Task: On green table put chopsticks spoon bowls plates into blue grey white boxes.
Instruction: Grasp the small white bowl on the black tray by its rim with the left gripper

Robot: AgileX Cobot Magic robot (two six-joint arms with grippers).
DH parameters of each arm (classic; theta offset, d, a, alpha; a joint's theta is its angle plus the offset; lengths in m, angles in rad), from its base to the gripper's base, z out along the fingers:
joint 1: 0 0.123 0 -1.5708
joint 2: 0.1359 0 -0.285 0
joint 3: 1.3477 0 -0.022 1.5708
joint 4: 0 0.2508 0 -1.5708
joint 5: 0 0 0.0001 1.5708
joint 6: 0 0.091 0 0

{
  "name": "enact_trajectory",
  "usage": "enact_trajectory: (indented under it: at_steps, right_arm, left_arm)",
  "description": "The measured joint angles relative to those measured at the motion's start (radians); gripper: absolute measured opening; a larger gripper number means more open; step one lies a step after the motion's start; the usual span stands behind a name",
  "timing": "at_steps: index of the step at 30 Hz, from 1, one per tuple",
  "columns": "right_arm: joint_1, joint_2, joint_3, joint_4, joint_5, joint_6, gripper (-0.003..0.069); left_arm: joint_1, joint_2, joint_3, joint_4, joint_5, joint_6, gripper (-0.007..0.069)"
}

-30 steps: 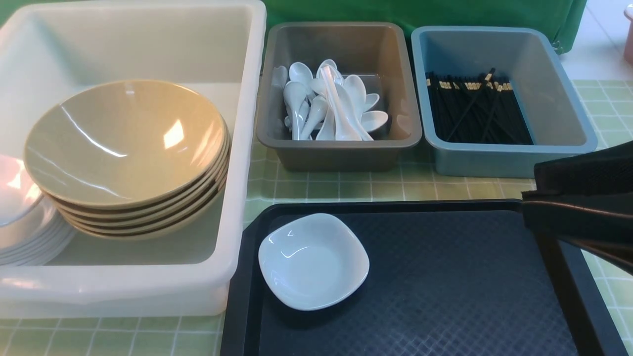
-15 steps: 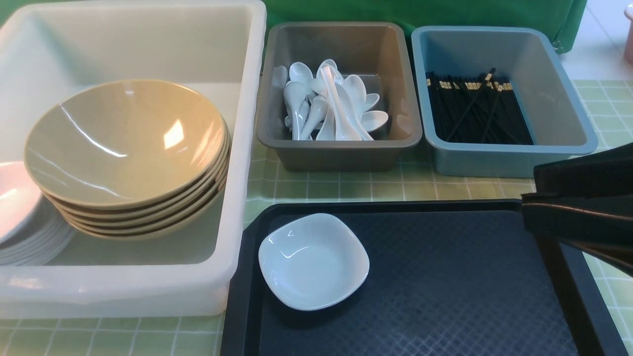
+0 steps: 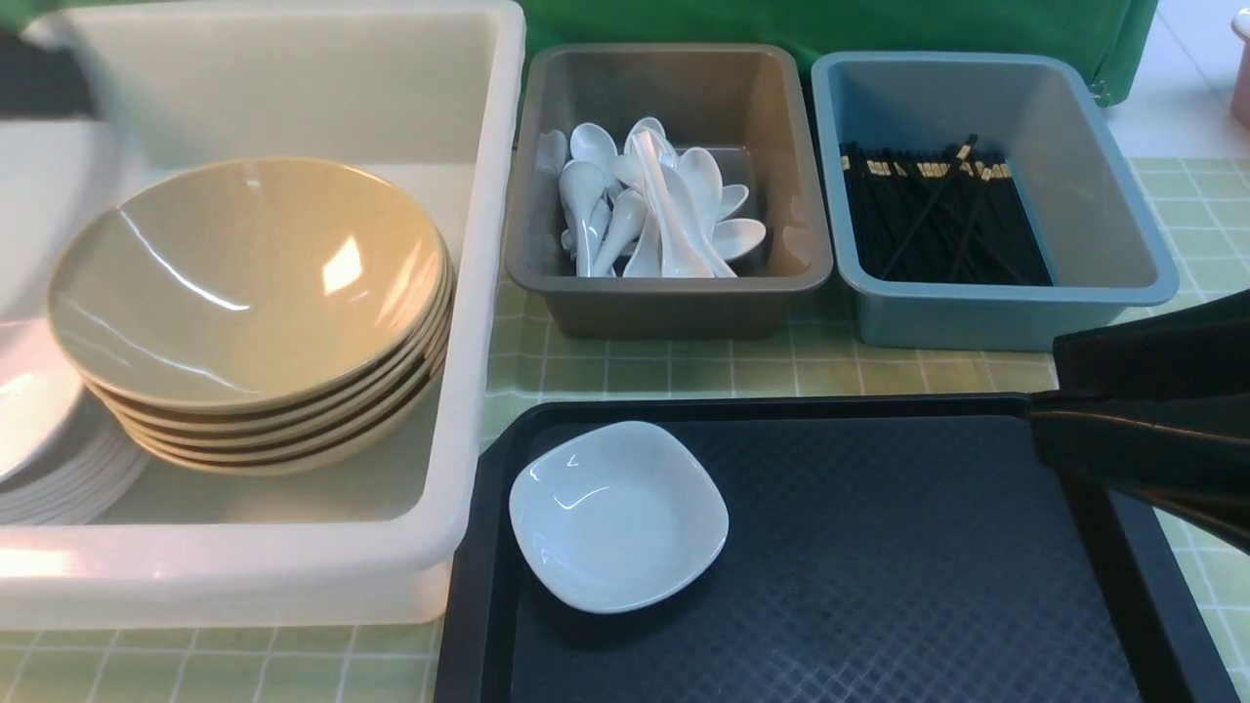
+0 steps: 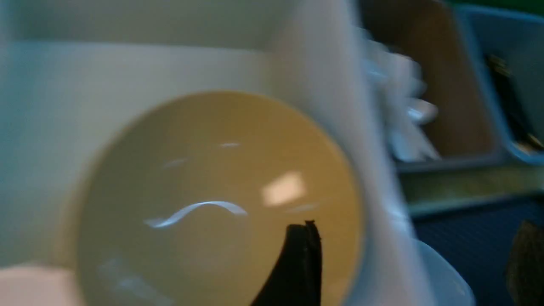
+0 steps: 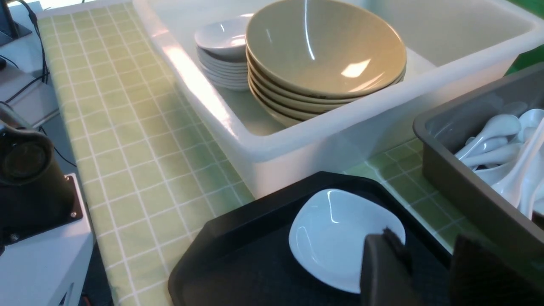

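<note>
White porcelain is what I am watching: one small square dish [image 3: 618, 515] is sitting alone on the black tray [image 3: 879, 586], toward the side nearest the white box [image 3: 479, 293] and touching nothing else. Inside that box the tan bowls [image 3: 249, 283] are standing stacked, with the white plates [image 3: 59, 469] piled just beside them on the outer side. Spoons [image 3: 654, 210] are lying in the grey box [image 3: 674, 303] and chopsticks [image 3: 937, 220] in the blue box [image 3: 977, 317]. So I am judging the sorting nearly done, with the dish as the last piece.

The left gripper [image 4: 414, 238] is hanging above the white box, looking down on the bowls. It is blurred, but its fingers are looking well apart with nothing between them. The right gripper [image 5: 425, 242] is hovering over the right side of the tray, apart from the dish, jaws parted and empty.

Whichever arm is going for it, the next move is calling for a descent onto the dish's rim, one finger inside and one outside. Then comes a lift clearing the box wall before lowering onto the plates.
</note>
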Motion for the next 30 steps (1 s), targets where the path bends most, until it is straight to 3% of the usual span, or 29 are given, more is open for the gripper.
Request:
enact_trajectory:
  at_steps: [2,5,8,14,18,22,30]
  right_arm:
    - [0.0,0.0,0.0,0.0,0.004,0.0,0.0235]
    - [0.0,0.0,0.0,0.0,0.004,0.0,0.0235]
    - [0.0,0.0,0.0,0.0,0.006,0.0,0.0235]
    - [0.0,0.0,0.0,0.0,0.016,0.001,0.0235]
    - [0.0,0.0,0.0,0.0,0.031,0.002,0.0235]
    - [0.0,0.0,0.0,0.0,0.037,0.002,0.0235]
    - [0.0,0.0,0.0,0.0,0.037,0.002,0.0235]
  left_arm:
    - [-0.168,0.055,0.001,-0.03,0.063,0.076,0.0532]
    - [-0.289,0.118,0.001,-0.015,0.068,0.079,0.0519]
    - [-0.455,0.232,-0.017,0.052,0.071,0.051,0.0519]
    - [-0.691,0.443,-0.171,0.189,0.085,-0.045,0.052]
    - [-0.786,0.584,-0.31,0.342,0.093,-0.119,0.052]
    - [-0.816,0.706,-0.431,0.471,0.093,-0.128,0.052]
    - [-0.823,0.866,-0.522,0.543,0.091,-0.073,0.052]
